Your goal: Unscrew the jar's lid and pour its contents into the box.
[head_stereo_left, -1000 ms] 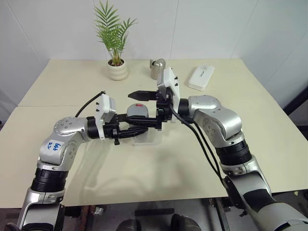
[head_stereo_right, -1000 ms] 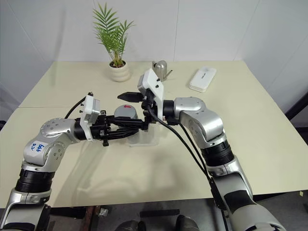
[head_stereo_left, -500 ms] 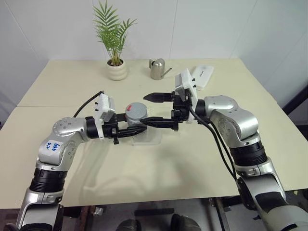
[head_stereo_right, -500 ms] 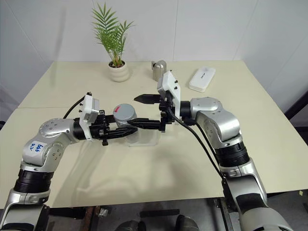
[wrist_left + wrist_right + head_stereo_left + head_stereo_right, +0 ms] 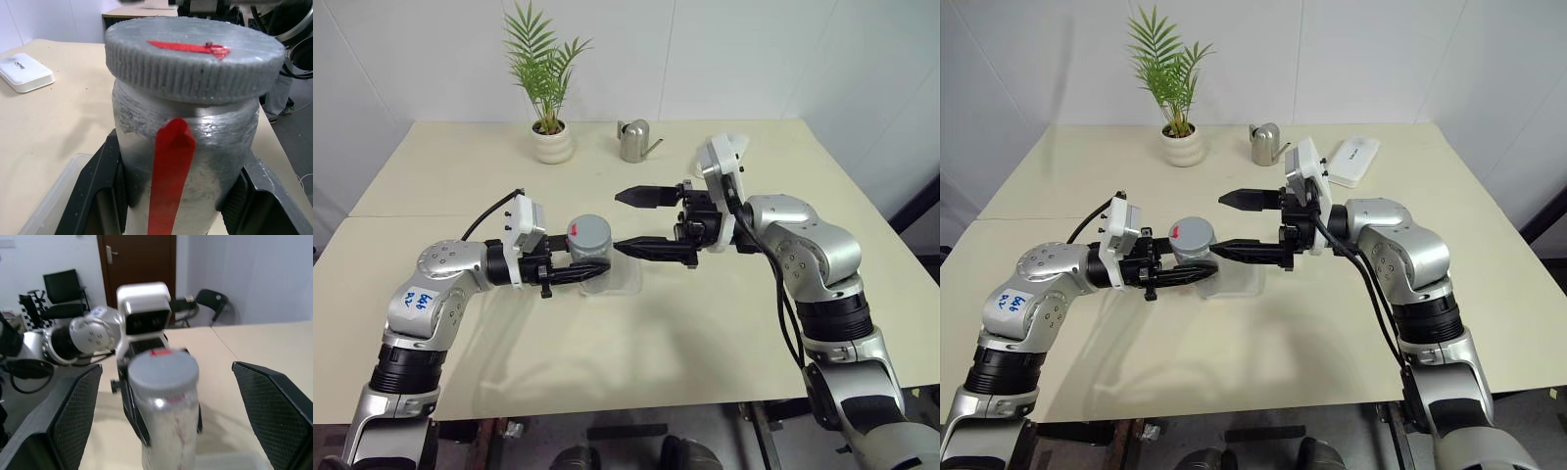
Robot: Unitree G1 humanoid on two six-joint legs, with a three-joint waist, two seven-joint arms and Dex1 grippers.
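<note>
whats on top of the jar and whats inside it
The grey lid with its red mark sits on the jar, which the left gripper holds above the clear box. The jar's clear wall shows pale contents.

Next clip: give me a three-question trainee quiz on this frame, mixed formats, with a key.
1. True or false: the lid is already off the jar.
2. Which gripper holds the jar? A) left gripper B) right gripper C) neither
3. Fill in: the jar is held above the clear ____.

Key:
1. False; the lid sits on the jar.
2. A; the right gripper stands open beside the jar, apart from it.
3. box.
</note>
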